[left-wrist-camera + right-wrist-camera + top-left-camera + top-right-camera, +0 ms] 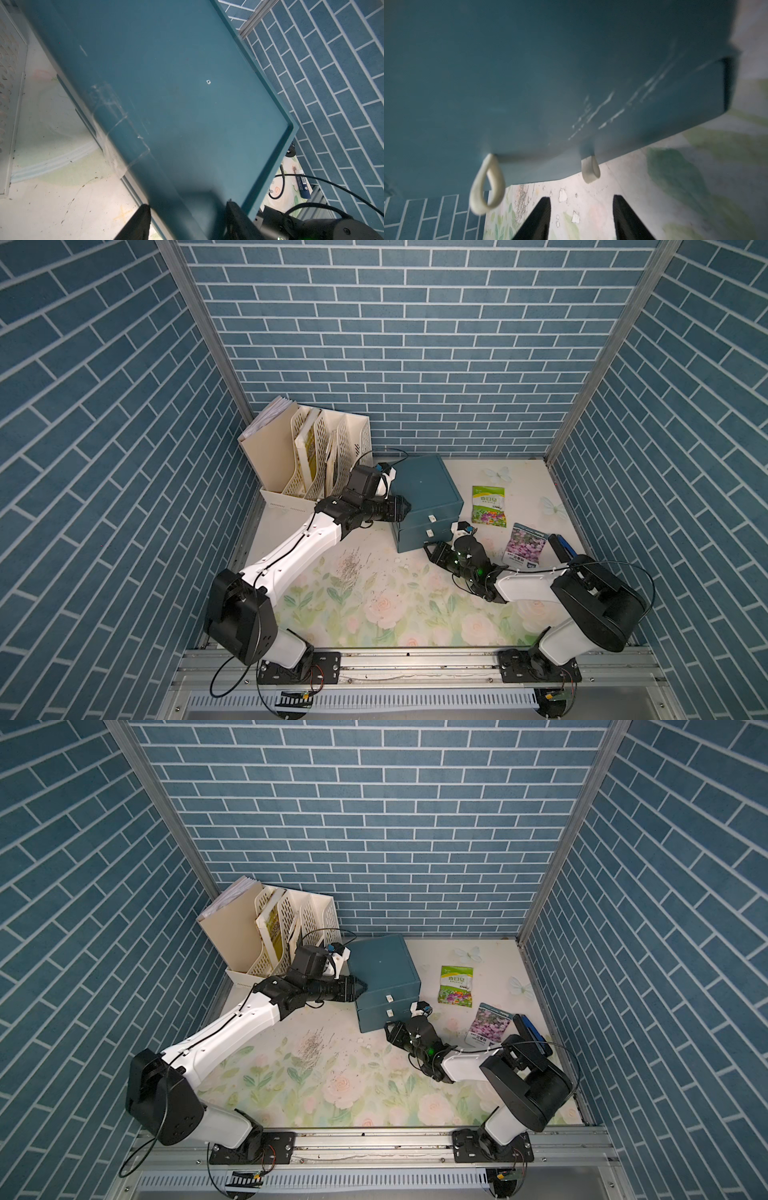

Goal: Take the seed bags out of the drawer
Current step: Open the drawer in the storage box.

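In both top views I count two seed bags already out, lying flat on the pale floral-printed worktop (pixel 374 614) right of centre. One is the glossy green-white flat packet with mixed flowers (pixel 489 506). Lower right of it, near but apart, is the glossy packet printed with pink-purple flowers (pixel 524 545). A dark, blue-edged flat item (pixel 560 546) just right of that is partly hidden by the right arm; I cannot tell whether it is a third bag. The boxy teal two-drawer cabinet (pixel 424 485) sits mid-frame with both drawers nearly shut and nothing inside visible. The left gripper (pixel 406 508) meets its left side, and the right gripper (pixel 430 549) hovers at the lower drawer front.

In the left wrist view the cabinet's teal body fills the gap between the black fingers (pixel 139 224), but I judge the jaws spread open and braced against it.

In the right wrist view the jaws stand spread and empty at the bottom edge, with two off-white fabric loop pulls (pixel 488 187) just ahead, ungrasped. My read is that two bags are done and a drawer pull comes next.
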Controlling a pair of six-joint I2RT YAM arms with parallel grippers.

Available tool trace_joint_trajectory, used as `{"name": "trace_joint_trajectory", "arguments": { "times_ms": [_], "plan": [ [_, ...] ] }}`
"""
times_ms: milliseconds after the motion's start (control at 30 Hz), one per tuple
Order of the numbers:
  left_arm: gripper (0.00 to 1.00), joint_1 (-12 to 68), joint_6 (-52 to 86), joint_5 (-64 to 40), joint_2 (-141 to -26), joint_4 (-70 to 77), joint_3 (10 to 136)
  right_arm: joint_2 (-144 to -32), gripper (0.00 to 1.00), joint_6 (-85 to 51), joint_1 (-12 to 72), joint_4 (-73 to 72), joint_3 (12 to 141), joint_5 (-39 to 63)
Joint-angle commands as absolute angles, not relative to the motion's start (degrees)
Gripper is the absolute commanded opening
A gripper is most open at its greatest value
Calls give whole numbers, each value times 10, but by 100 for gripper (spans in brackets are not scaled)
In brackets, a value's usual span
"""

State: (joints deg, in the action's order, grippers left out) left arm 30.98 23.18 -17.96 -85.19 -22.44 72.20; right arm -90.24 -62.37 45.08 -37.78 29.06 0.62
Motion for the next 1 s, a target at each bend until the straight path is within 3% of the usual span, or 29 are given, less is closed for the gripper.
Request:
{"name": "trace_joint_trajectory", "arguments": {
  "times_ms": [0, 967],
  "plan": [
    [61, 305, 209, -168, -880, -295, 714, -918, 49, -641, 448, -413, 307, 20],
    [61, 295, 199, -182, -886, -294, 718, -986, 29, -661, 435, -517, 294, -16]
  ]
}}
